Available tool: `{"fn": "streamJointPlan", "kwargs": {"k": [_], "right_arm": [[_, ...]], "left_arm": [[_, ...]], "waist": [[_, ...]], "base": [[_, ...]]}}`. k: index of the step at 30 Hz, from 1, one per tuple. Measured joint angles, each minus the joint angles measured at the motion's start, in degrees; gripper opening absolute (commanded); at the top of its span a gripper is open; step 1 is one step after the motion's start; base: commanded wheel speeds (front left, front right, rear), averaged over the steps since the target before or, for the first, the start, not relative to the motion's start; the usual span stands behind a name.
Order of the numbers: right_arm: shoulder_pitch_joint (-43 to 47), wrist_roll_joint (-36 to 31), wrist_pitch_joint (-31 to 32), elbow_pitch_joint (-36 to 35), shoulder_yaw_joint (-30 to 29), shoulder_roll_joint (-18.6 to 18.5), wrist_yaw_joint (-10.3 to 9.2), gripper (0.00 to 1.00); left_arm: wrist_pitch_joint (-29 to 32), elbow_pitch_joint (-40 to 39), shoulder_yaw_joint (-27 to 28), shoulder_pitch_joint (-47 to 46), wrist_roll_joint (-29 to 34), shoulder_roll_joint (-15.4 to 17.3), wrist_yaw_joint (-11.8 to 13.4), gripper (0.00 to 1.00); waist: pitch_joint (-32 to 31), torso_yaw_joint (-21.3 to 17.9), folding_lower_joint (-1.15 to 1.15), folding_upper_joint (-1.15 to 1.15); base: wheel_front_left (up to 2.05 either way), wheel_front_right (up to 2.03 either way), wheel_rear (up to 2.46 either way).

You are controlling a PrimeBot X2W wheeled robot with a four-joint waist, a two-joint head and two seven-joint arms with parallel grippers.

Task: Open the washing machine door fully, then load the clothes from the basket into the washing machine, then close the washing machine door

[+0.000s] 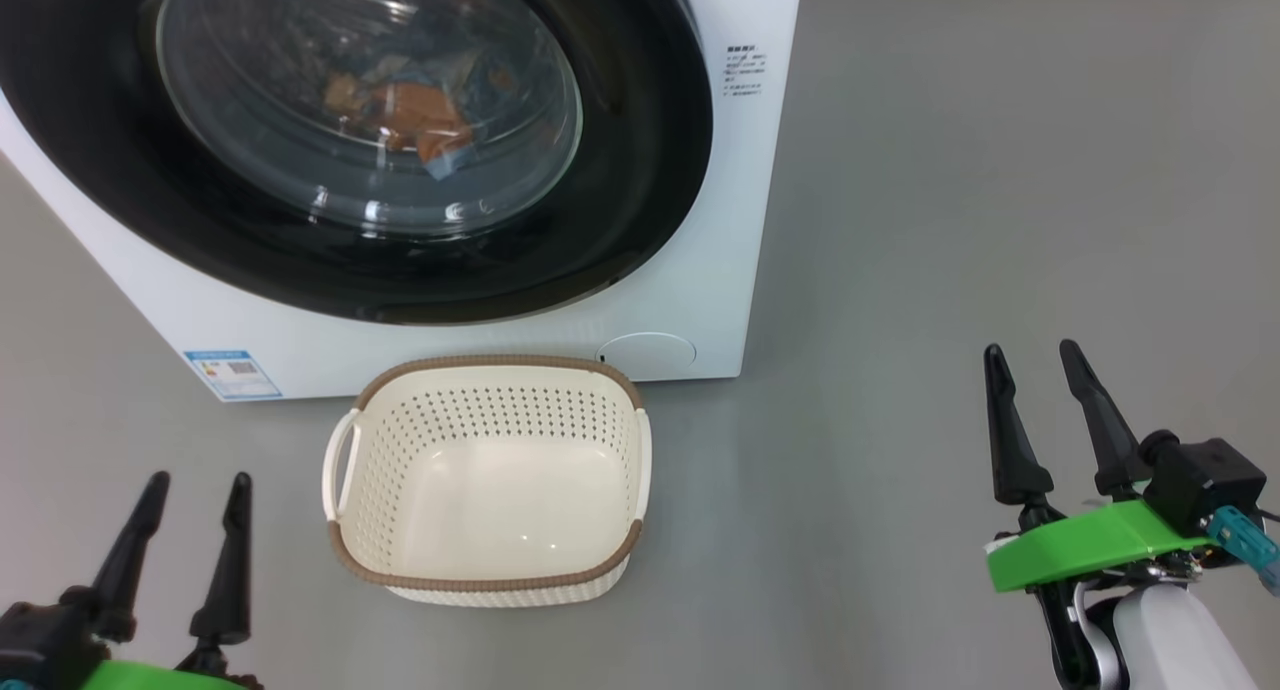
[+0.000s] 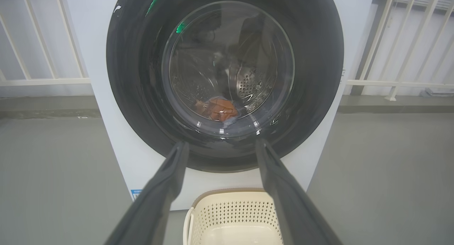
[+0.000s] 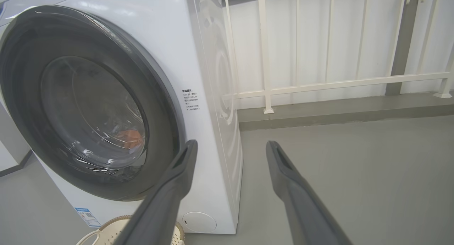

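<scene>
Left claw [image 1: 200, 480] and right claw [image 1: 1031, 350] wide open, empty, basket [image 1: 490, 362] between them.

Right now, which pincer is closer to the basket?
The left pincer, lower left beside the basket; the right pincer stands much farther off.

- Standing square and white: washing machine [image 1: 700, 270], carrying a blue label [image 1: 232, 372] and a round flap [image 1: 648, 355] low on its front.
- Sitting shut against that front: door [image 1: 640, 170], glossy black ring circling bulging clear glass.
- Lying inside behind the glass: clothes [image 1: 415, 120], showing orange, brown and light blue.
- Resting upright and empty just before the machine: basket [image 1: 490, 362], cream, perforated, brown-rimmed.
</scene>
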Motion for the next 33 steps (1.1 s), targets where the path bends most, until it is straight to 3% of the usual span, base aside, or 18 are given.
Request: {"fn": "streamJointPlan", "kwargs": {"k": [33], "right_arm": [[2.79, 0.05, 0.0, -0.96, -1.15, -0.21, 0.0, 1.0]], "left_arm": [[0.0, 1.64, 3.66, 1.9, 0.13, -0.09, 0.0, 1.0]], "waist": [[-0.89, -0.71, 0.01, 0.0]], "base": [[0.0, 0.0, 0.0]]}}
